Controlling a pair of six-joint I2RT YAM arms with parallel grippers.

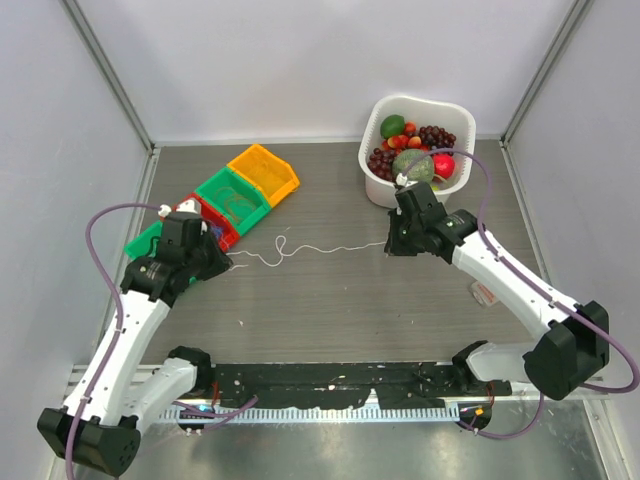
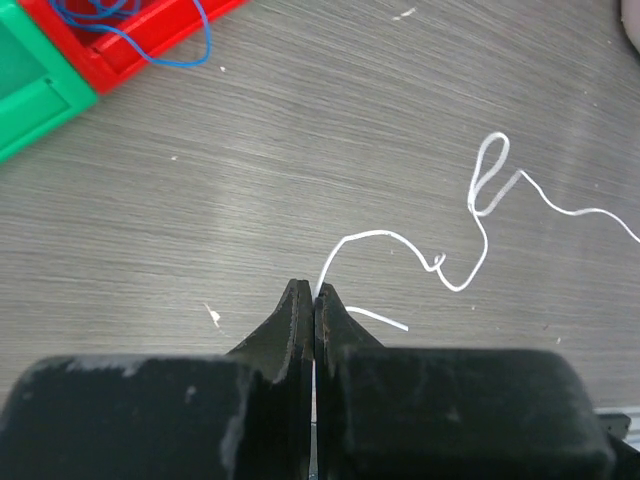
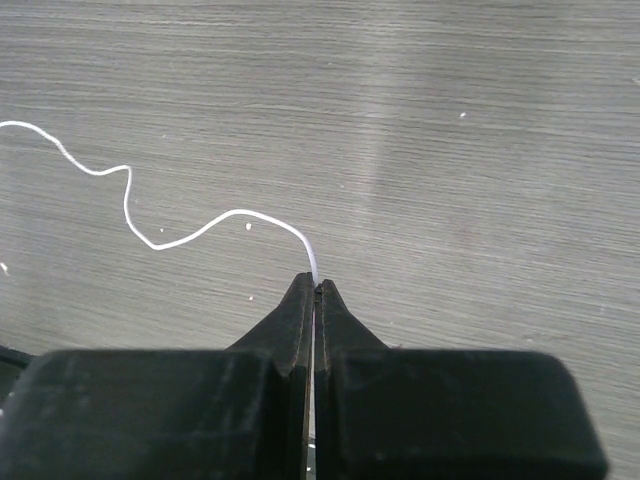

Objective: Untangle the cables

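Note:
A thin white cable point(image 1: 300, 249) lies on the grey table in loose waves and small loops, running between my two grippers. My left gripper point(image 1: 228, 262) is shut on its left end. In the left wrist view the cable point(image 2: 465, 285) leaves the shut jaws of that gripper point(image 2: 315, 292), and a short tail lies beside them. My right gripper point(image 1: 388, 245) is shut on the right end. The right wrist view shows the cable point(image 3: 200, 230) curving out of the closed gripper point(image 3: 315, 285). A blue cable point(image 2: 178, 64) hangs over the red bin point(image 2: 130, 62).
A row of small bins stands at the back left: red point(image 1: 215, 228), green point(image 1: 232, 195) and yellow point(image 1: 265, 172). A white basket point(image 1: 380, 188) full of fruit sits at the back right, just behind my right arm. A small pale object point(image 1: 485, 293) lies just in front of that arm.

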